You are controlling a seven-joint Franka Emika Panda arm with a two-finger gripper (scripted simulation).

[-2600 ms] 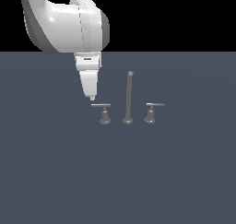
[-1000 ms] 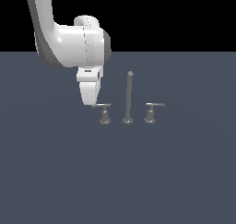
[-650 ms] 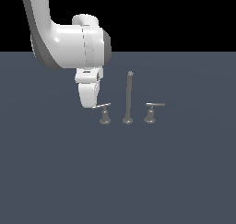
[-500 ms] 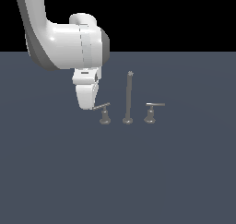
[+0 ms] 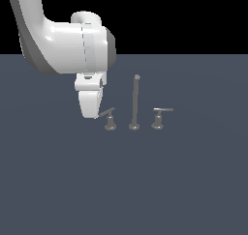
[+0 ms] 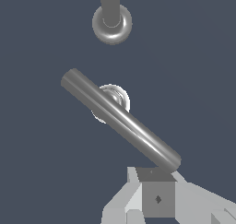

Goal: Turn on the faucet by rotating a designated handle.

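The tool is sitting right against the bar tip of the designated handle, at its 9 o'clock; can't tell if it's spread or pressed together.

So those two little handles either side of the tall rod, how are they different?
The handle beside the tool has its bar slanting up across its stem; the other handle holds its bar level. The first bar's end sits right at the tool's tip; the other handle stands alone. Both are small grey metal levers with flared round bases.
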